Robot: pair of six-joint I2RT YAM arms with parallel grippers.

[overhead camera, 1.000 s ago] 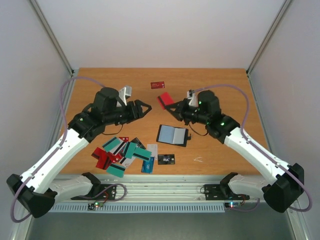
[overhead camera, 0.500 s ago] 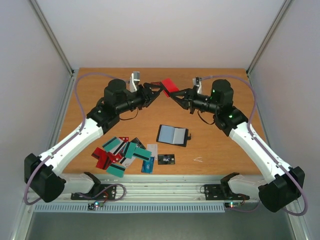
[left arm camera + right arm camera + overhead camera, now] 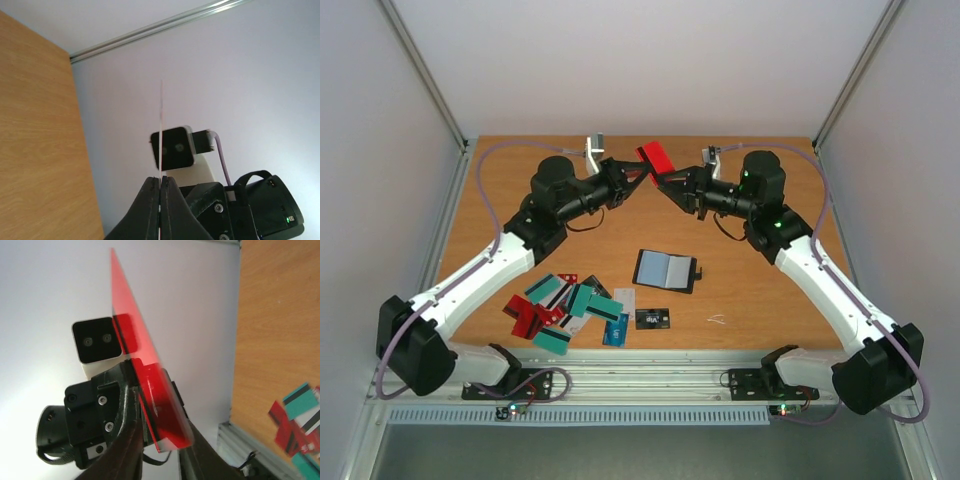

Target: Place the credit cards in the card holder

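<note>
A red credit card hangs in the air over the back of the table, between both grippers. My left gripper is shut on it; in the left wrist view the card shows edge-on, pinched between the closed fingertips of that gripper. My right gripper faces it, its fingers spread on either side of the card's lower end, the gripper open. The card holder lies open on the table, pale blue inside. Several more credit cards lie heaped at the front left.
A flat black card with white print lies near the front edge, beside a blue one. A small white scrap sits to its right. White walls with metal rails enclose the wooden table.
Both arms rose and came together at the back centre. The left gripper closed on the red card, and the right gripper's fingers, shut on it before, parted.
</note>
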